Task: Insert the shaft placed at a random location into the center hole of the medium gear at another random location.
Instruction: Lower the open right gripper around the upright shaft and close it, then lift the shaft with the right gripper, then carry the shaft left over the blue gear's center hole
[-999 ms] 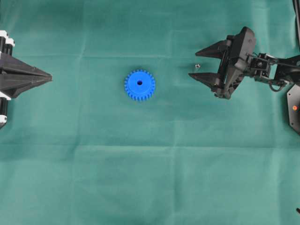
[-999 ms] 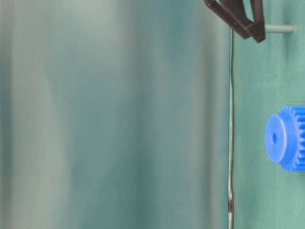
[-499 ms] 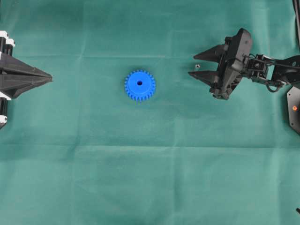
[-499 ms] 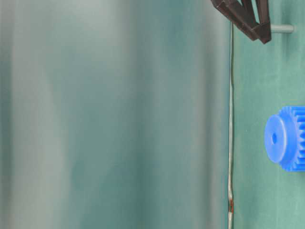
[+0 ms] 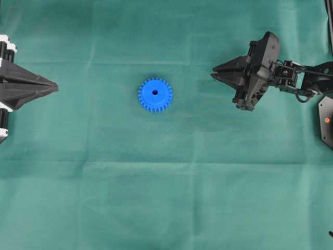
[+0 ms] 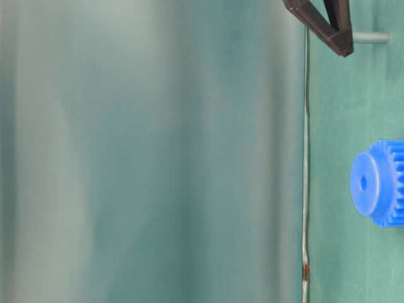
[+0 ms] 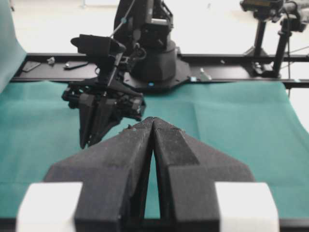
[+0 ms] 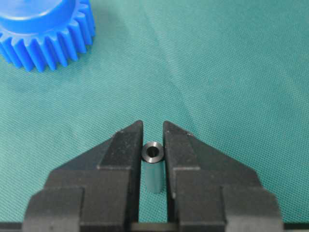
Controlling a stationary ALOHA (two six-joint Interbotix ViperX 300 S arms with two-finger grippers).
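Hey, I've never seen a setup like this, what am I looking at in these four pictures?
It is a two-armed robot at a table covered in green cloth. One picture looks down from above, one looks along the table, and one camera rides on each wrist. A blue gear with a center hole lies flat in the middle. The right claw stands with its fingers either side of a small metal shaft; whether it already grips it is hard to tell. The left claw waits shut at the left edge, holding nothing.

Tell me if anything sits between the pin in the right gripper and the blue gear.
Nothing visible does. Only bare green cloth lies between the pin, standing between the right gripper fingers, and the blue gear.
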